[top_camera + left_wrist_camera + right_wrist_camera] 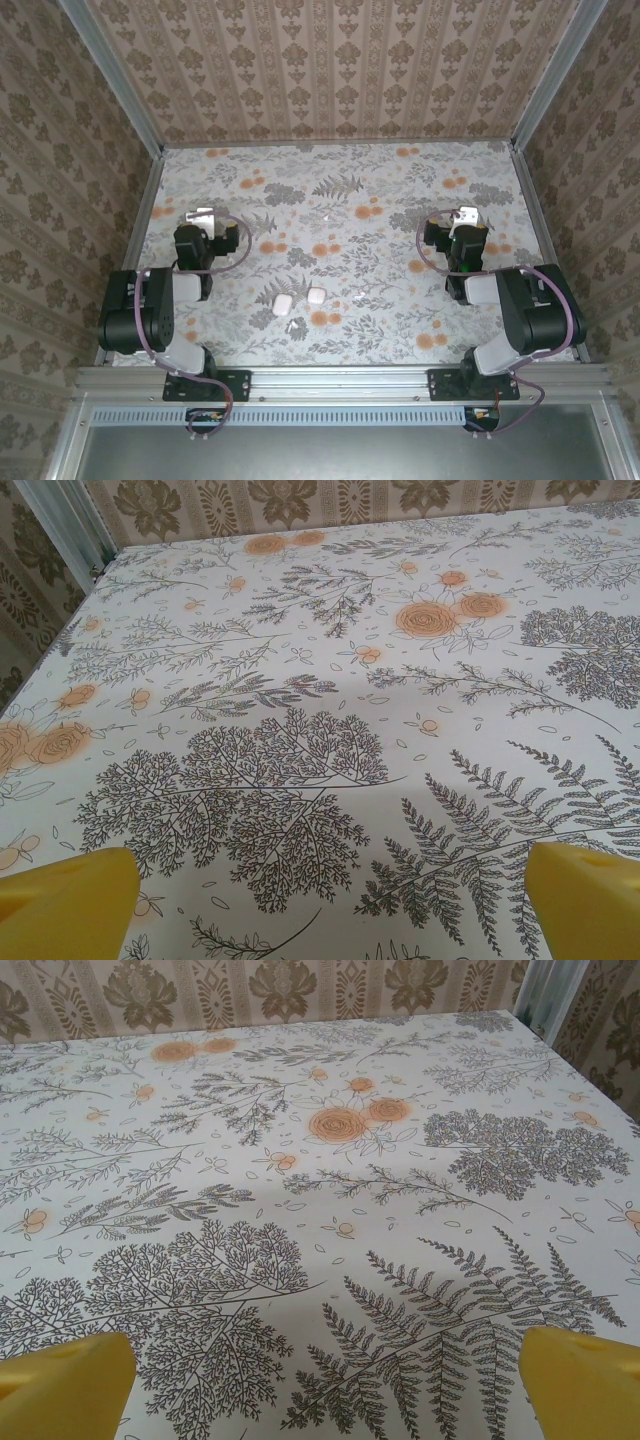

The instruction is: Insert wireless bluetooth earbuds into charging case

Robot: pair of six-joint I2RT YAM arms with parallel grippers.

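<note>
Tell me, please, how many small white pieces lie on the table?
5, spread out between the arms: left white piece, right white piece beside it, near white piece closest to the bases, one further right, and one toward the far wall. None appears hidden.

Lab test cell: aluminium frame (340, 382), wallpapered walls (330, 60).

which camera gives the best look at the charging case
Top external: the charging case lies unobstructed on the table, near its front edge. Both wrist cameras face the far wall, looking over table beyond it.

A floral tablecloth (340, 220) lies between damask-papered walls (330, 70) and an aluminium rail (340, 378).
</note>
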